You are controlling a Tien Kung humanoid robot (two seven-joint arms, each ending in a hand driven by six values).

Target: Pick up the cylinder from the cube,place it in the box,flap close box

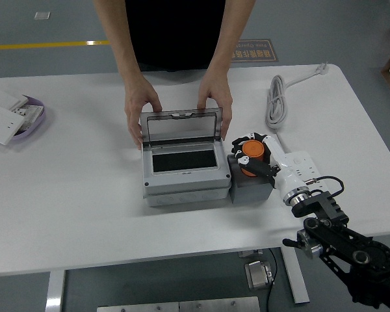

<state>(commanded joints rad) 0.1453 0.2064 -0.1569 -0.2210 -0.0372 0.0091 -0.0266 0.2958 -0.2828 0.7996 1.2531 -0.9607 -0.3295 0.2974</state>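
An orange cylinder (pixel 252 151) stands on a grey cube (pixel 250 188) right of the grey box (pixel 184 179). The box's clear lid (pixel 181 128) stands open and upright at its back. My right hand (pixel 253 156) comes in from the lower right and has its fingers curled around the cylinder on top of the cube. A person at the far side holds both side edges of the open lid, the left hand (pixel 142 104) on one side and the right hand (pixel 216 101) on the other. My left arm is out of view.
A purple tray (pixel 38 121) with white socket plates sits at the far left. A coiled white cable (pixel 276 99) and a white power strip (pixel 304 162) lie right of the box, the strip partly under my forearm.
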